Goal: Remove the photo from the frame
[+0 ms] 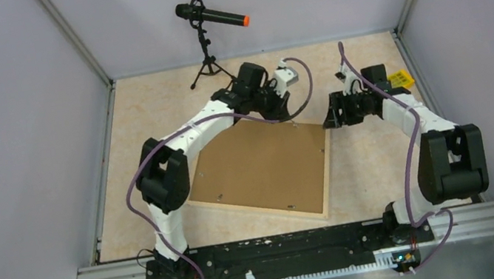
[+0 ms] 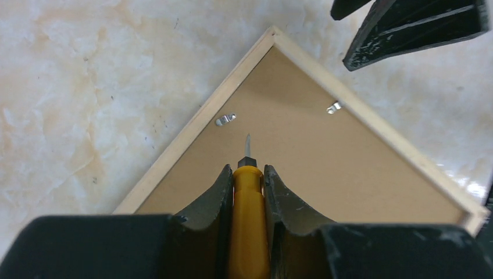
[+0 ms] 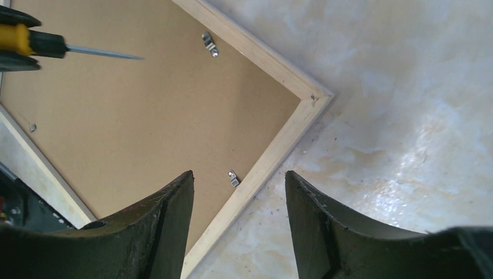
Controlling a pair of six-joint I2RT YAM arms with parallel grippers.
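The frame [image 1: 264, 170] lies face down on the table, brown hardboard back up, pale wood sides around it. It also shows in the left wrist view [image 2: 325, 157] and the right wrist view [image 3: 145, 116]. The photo is hidden under the backing. My left gripper [image 2: 249, 171] is shut on a yellow-handled screwdriver [image 2: 249, 221], its metal tip pointing near a small metal clip [image 2: 225, 119] at the frame's far corner. My right gripper [image 3: 238, 177] is open and empty, above the frame's right edge, over another clip [image 3: 233, 177].
A microphone on a small tripod [image 1: 205, 26] stands at the back of the table. A yellow tag [image 1: 403, 78] sits near the right arm. Grey walls enclose the table on three sides.
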